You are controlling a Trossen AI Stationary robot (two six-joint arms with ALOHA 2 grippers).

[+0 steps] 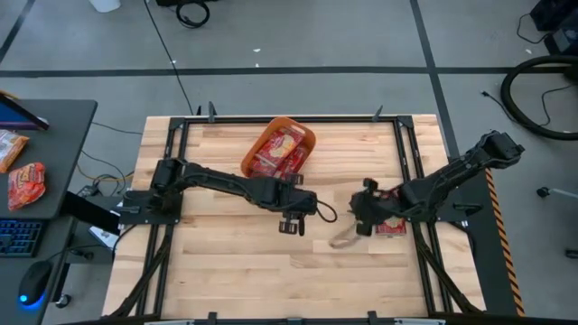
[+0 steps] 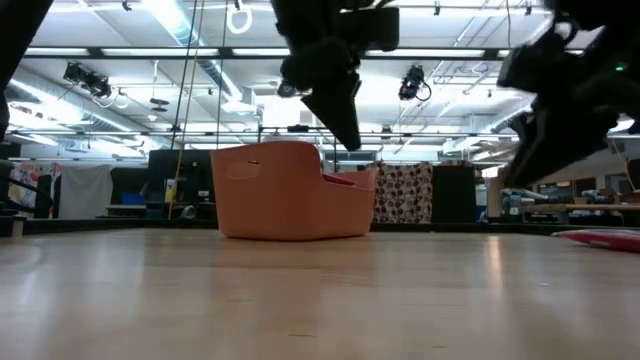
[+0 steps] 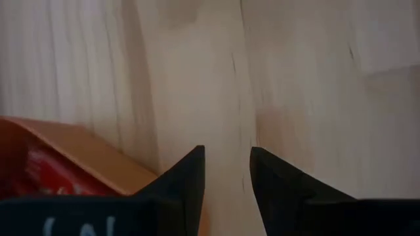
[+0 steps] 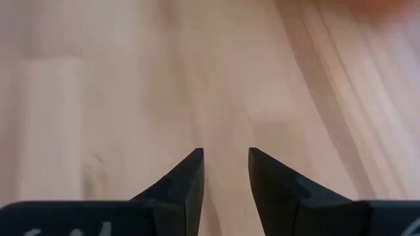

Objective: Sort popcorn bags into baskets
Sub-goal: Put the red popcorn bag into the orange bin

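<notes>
The orange basket (image 1: 280,149) stands near the table's far edge with several red popcorn bags (image 1: 275,155) lying inside; the low view shows its wall (image 2: 290,190). One more red bag (image 1: 390,227) lies flat on the table near the right edge, partly under my right arm, and shows low at the right of the low view (image 2: 600,237). My left gripper (image 1: 291,223) hovers over bare wood just near of the basket, open by a small gap and empty (image 3: 227,157). My right gripper (image 1: 359,217) hangs over the wood left of the loose bag, also slightly open and empty (image 4: 226,157).
A black frame (image 1: 411,162) runs along the table's edges. Bare wood (image 1: 271,271) fills the near half of the table. A side desk (image 1: 45,171) left of the table carries two more packets (image 1: 25,185), a keyboard and a mouse.
</notes>
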